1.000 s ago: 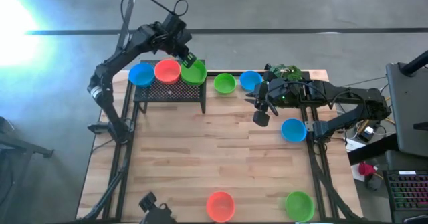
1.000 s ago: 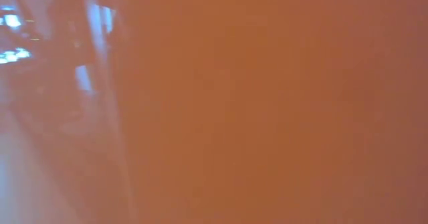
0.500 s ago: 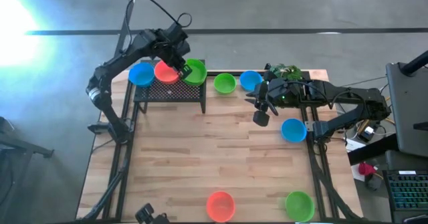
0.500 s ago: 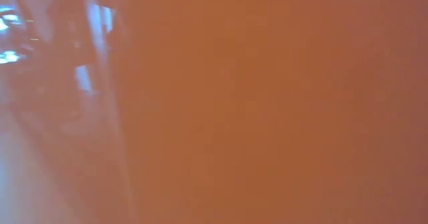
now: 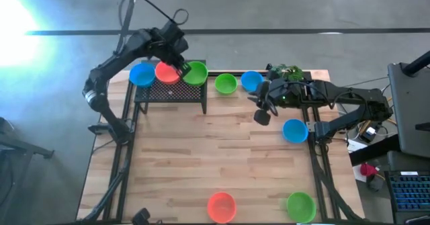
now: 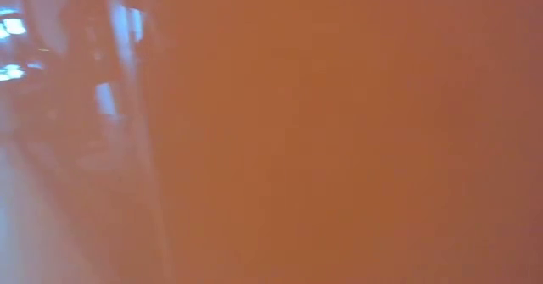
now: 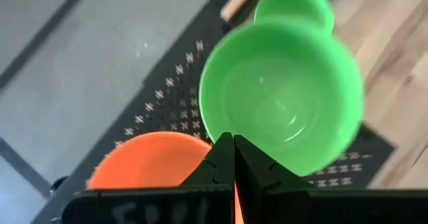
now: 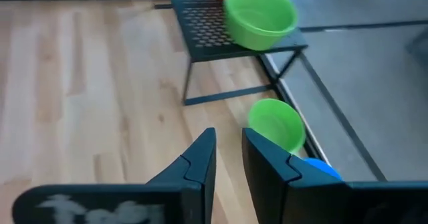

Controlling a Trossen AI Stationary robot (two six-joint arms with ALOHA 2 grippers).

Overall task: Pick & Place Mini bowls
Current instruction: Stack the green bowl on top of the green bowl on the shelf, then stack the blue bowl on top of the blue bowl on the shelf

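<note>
My left gripper [image 5: 182,66] has slid between the smooth round orange-red plastic bowl [image 5: 168,71] and green plastic bowl [image 7: 284,103] on the black wire-mesh stand [image 5: 171,91], fingers clenched empty, as my left wrist view shows; my right gripper [image 8: 227,158] waits slightly parted.

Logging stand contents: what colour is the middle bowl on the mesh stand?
Orange-red, between blue and green; the high view shows it best.

Grey concrete floor [image 5: 282,10] around the light wood plank surface [image 5: 215,151]; dark line across the top, bright glare upper left [image 5: 10,10], dark desk [image 5: 410,97] far right.
</note>
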